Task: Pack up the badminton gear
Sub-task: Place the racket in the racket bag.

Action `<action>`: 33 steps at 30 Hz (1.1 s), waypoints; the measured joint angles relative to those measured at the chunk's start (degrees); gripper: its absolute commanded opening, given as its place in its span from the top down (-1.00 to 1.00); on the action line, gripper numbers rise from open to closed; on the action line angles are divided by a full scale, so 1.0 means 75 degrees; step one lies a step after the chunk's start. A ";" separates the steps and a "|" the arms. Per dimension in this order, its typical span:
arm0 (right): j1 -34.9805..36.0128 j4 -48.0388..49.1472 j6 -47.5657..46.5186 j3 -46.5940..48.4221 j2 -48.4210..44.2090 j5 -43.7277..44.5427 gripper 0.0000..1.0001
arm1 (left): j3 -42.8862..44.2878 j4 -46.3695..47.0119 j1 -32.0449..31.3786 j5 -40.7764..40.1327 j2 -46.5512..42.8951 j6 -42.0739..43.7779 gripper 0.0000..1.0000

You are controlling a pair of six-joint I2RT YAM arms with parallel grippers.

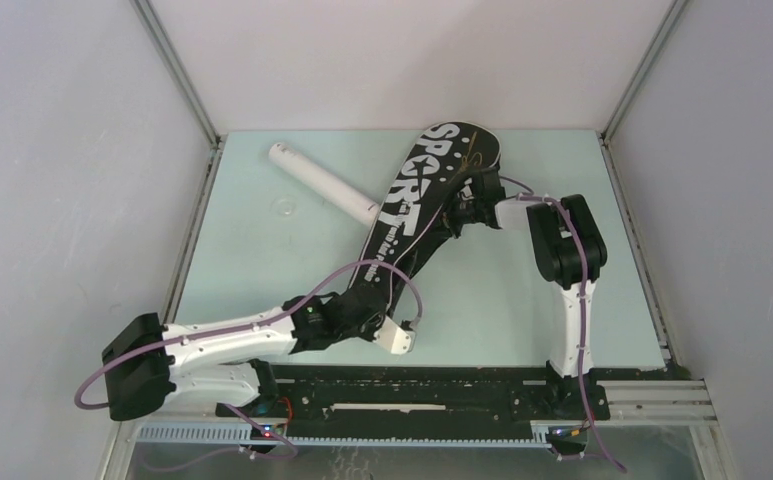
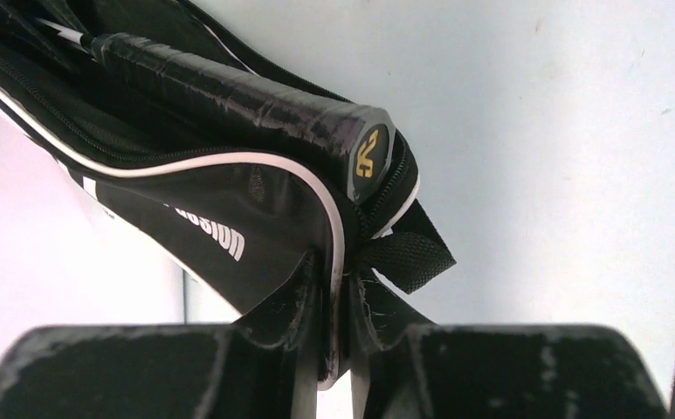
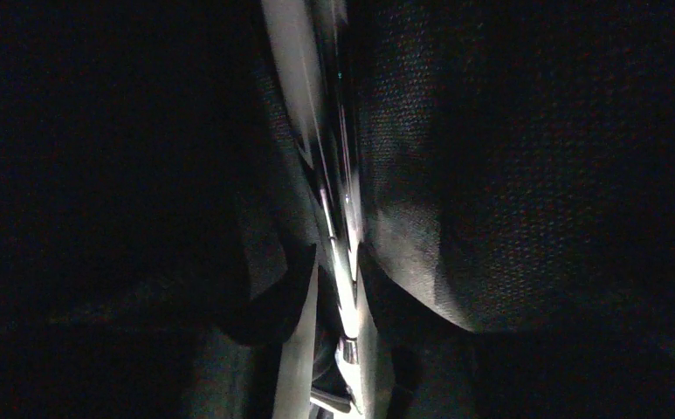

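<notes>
- White tube [image 1: 322,182]: lying slantwise on the pale green desk [image 1: 252,270], far left, its near end reaching the bag's edge.
- Left gripper [image 2: 335,292]: jaws are pinching the white-piped rim at the narrow end of the black bag [image 1: 424,190], where a black racquet handle [image 2: 246,92] is poking out.
- Bag: stretching diagonally toward the far centre, "SPORT" lettering facing up.
- Right gripper [image 1: 459,215]: reaching in at the bag's wide end. Its wrist view is dark, so I cannot tell whether the jaws are gripping anything.

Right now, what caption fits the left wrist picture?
Left gripper pinches the edge of the black bag, racquet handle poking out.
</notes>
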 measured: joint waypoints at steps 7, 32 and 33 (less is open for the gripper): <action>-0.0239 -0.0134 -0.0050 0.0256 -0.0012 -0.0516 1.00 | 0.1189 -0.0950 0.0029 0.0621 0.0280 -0.0685 0.43; 0.0079 -0.3713 -0.1274 0.2256 0.0379 0.0866 0.62 | 0.1714 -0.1125 -0.0428 0.0551 0.0953 -0.1311 -0.04; 0.0099 -0.3666 -0.1218 0.2256 0.0414 0.0860 0.60 | 0.1716 -0.1017 -0.0458 0.0647 0.0997 -0.1314 -0.04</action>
